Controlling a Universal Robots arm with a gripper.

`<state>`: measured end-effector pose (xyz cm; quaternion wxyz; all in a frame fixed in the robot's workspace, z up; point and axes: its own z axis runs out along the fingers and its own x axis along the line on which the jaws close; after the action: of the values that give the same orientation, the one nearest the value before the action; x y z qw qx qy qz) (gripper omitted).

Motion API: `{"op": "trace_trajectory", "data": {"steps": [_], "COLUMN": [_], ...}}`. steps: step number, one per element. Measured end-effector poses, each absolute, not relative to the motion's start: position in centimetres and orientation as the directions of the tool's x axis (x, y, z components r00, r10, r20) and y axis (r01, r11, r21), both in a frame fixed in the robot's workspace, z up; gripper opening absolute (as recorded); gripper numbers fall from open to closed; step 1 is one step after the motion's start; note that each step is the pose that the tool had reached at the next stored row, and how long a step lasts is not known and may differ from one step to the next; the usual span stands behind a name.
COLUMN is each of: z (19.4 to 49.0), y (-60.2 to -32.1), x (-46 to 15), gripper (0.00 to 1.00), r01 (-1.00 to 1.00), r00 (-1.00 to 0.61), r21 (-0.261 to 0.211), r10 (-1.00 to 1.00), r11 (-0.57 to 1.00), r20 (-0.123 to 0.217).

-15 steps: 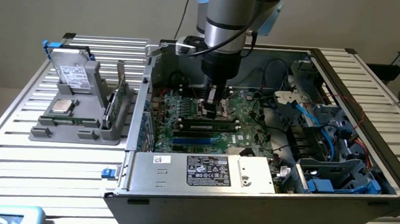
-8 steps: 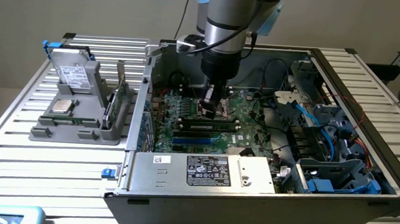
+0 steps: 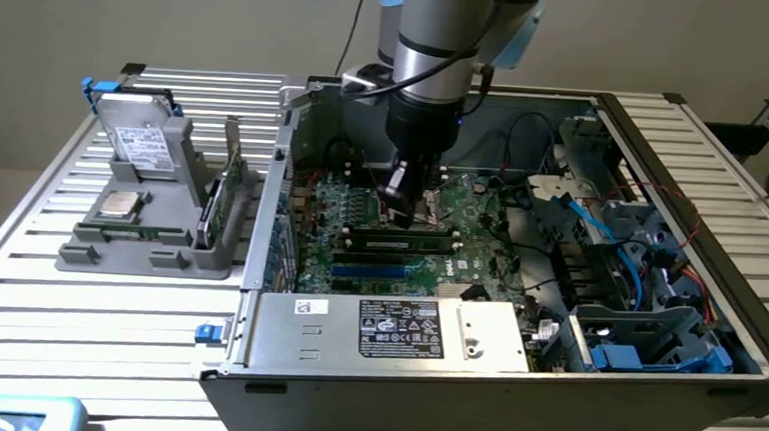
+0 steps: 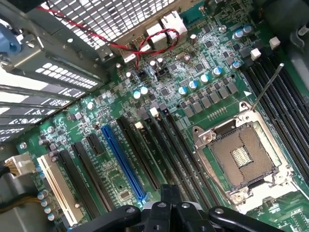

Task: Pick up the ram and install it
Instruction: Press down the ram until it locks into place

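Over the motherboard (image 3: 398,226), gripper (image 3: 403,209) hangs just above the ram (image 3: 401,244) seated in its slot; fingers closed.

Exterior view overlooks the open case — wrist view close above the shared motherboard (image 3: 398,226).
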<state>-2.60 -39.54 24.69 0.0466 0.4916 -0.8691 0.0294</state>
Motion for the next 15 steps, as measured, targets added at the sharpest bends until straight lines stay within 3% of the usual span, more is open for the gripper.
{"op": "trace_trajectory", "data": {"steps": [15], "z": [24.69], "y": [-39.54], "x": [-2.60], "gripper": [0.11], "r01": [-0.760], "r00": [-0.648], "r21": [-0.018], "r10": [-0.754], "r11": [0.650], "r20": [0.102]}}
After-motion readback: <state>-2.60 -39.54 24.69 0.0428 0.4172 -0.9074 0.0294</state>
